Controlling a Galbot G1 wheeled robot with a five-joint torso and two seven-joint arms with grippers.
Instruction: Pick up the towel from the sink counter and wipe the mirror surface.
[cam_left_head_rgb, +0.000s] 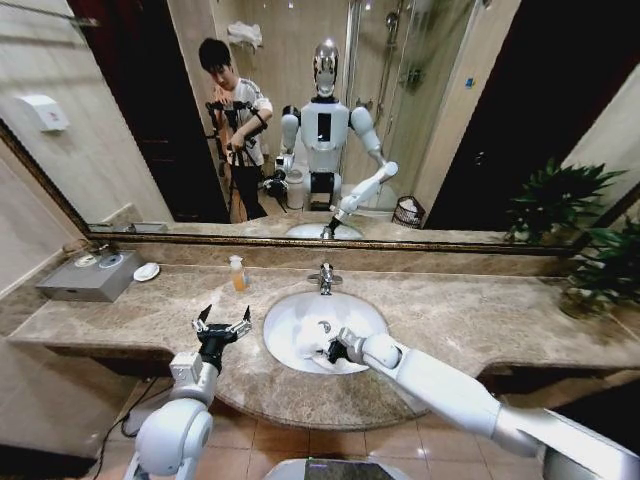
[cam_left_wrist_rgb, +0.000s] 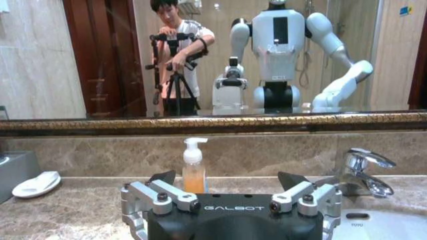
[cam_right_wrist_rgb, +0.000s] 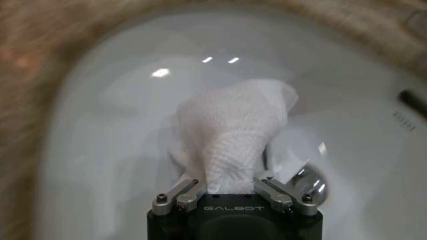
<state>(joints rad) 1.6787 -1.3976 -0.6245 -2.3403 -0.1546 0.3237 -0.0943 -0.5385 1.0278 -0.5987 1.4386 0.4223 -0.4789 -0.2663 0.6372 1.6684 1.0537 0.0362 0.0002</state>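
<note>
The white towel (cam_right_wrist_rgb: 233, 130) stands bunched up inside the white oval basin (cam_left_head_rgb: 300, 322) of the marble sink counter (cam_left_head_rgb: 480, 315). My right gripper (cam_left_head_rgb: 335, 350) reaches down into the basin and is shut on the towel's lower folds; the right wrist view shows the gripper (cam_right_wrist_rgb: 229, 184) pinching the cloth beside the chrome drain (cam_right_wrist_rgb: 310, 182). To the left of the basin my left gripper (cam_left_head_rgb: 224, 320) hovers open over the counter, and its own view shows it (cam_left_wrist_rgb: 227, 180) with nothing between the fingers. The mirror (cam_left_head_rgb: 300, 120) rises behind the counter.
A chrome tap (cam_left_head_rgb: 325, 278) stands behind the basin. An orange soap bottle (cam_left_head_rgb: 237, 273) is to its left. Farther left are a small white dish (cam_left_head_rgb: 146, 271) and a grey box (cam_left_head_rgb: 90, 278). A plant (cam_left_head_rgb: 600, 260) fills the far right corner.
</note>
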